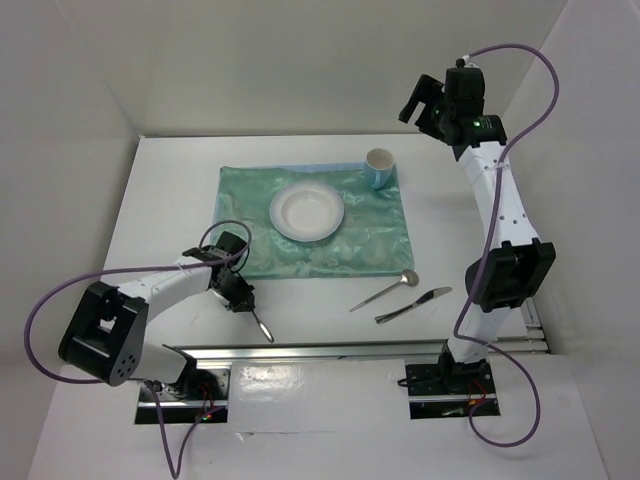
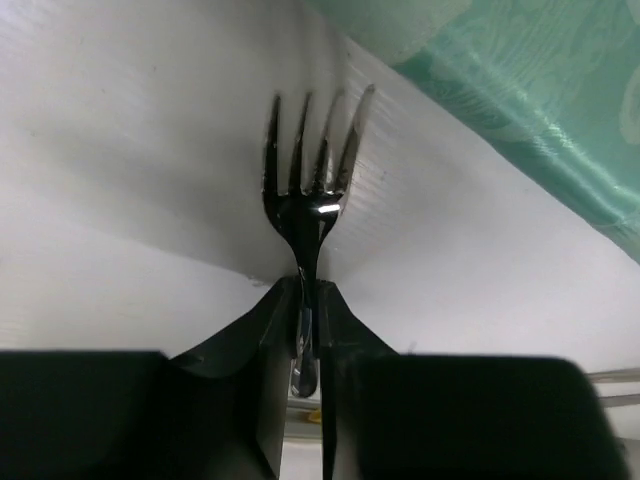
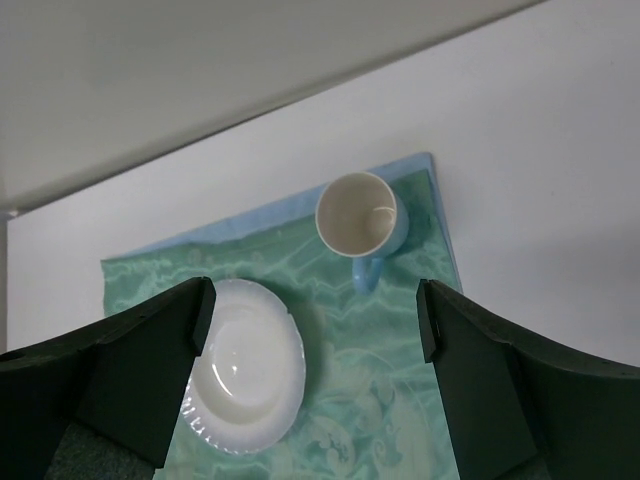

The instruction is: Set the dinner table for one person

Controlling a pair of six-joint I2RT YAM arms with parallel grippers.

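From above, the white table (image 1: 170,200) spans the scene; the left pincer (image 1: 240,297) grips a fork (image 1: 262,327) near its front edge. Up close, the handle sits clamped, tines possibly just off the surface. The right pincer (image 3: 315,305) gapes wide above a blue mug (image 3: 360,215) toward the far edge.

Fork (image 2: 305,215): polished metal, shone mirror-bright just ahead of the left fingers (image 2: 240,350).
Left fingers: looked matt black plastic.
Placemat (image 3: 370,400): woven cloth, showed a satin sheen below the right gripper (image 3: 315,300).
Plate (image 3: 245,365): glossy white, seemed glazed ceramic.
Cup (image 3: 362,215): smooth, gleamed faintly inside.
Dinner table (image 1: 170,200): matt white, looked finely ribbed.
Rail (image 1: 330,350): brushed metal, reflected light.
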